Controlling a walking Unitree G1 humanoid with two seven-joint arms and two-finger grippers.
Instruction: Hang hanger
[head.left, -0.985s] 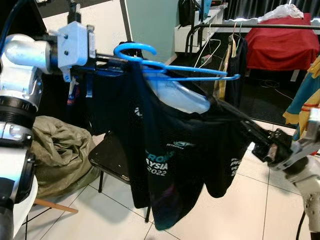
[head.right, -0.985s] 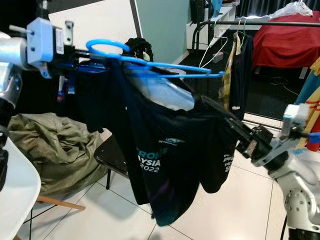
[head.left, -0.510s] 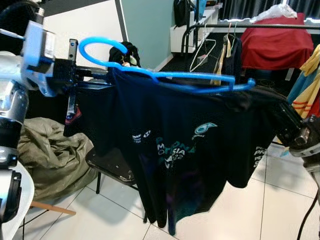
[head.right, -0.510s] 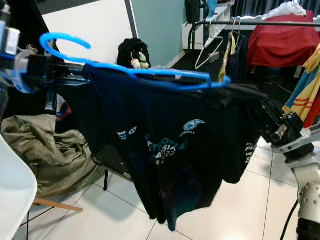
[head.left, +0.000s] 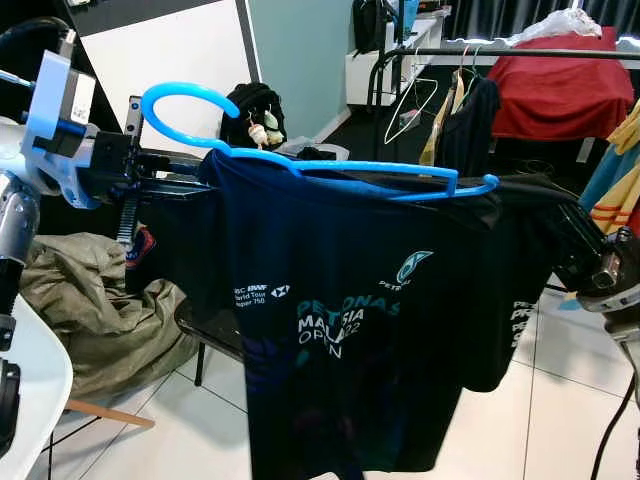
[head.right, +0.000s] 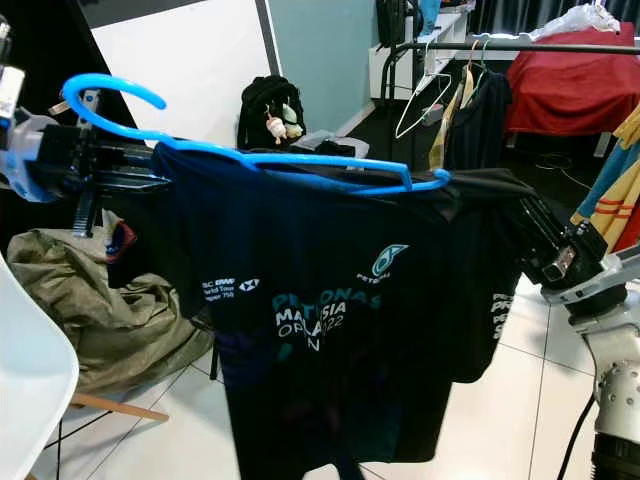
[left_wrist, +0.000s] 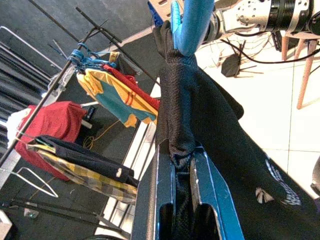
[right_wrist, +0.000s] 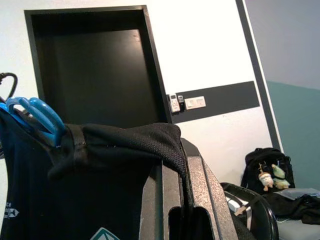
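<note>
A blue plastic hanger (head.left: 330, 170) carries a black T-shirt (head.left: 350, 320) with teal and white print, held up in mid-air before me. My left gripper (head.left: 175, 182) is shut on the shirt's shoulder just below the hanger's hook (head.left: 180, 95). In the left wrist view the black fabric (left_wrist: 182, 125) is pinched between the fingers (left_wrist: 216, 200), with the hanger (left_wrist: 192, 20) beyond. My right gripper (head.left: 562, 232) is shut on the shirt's other shoulder, by the hanger's far tip. The right wrist view shows that fabric (right_wrist: 130, 137) draped over the fingers (right_wrist: 202, 185).
A black clothes rail (head.left: 520, 51) stands at the back right with hung garments (head.left: 462, 110) and bare white hangers (head.left: 405, 100), and a red cloth (head.left: 560, 90) behind it. A dark chair (head.left: 205, 328) and an olive bag (head.left: 90, 310) sit below the shirt. A white chair edge (head.left: 35, 370) is at left.
The shirt hung twisted and bunched a second ago; now it is spread flat between the grippers, print facing me. The hanger's hook sits further left.
</note>
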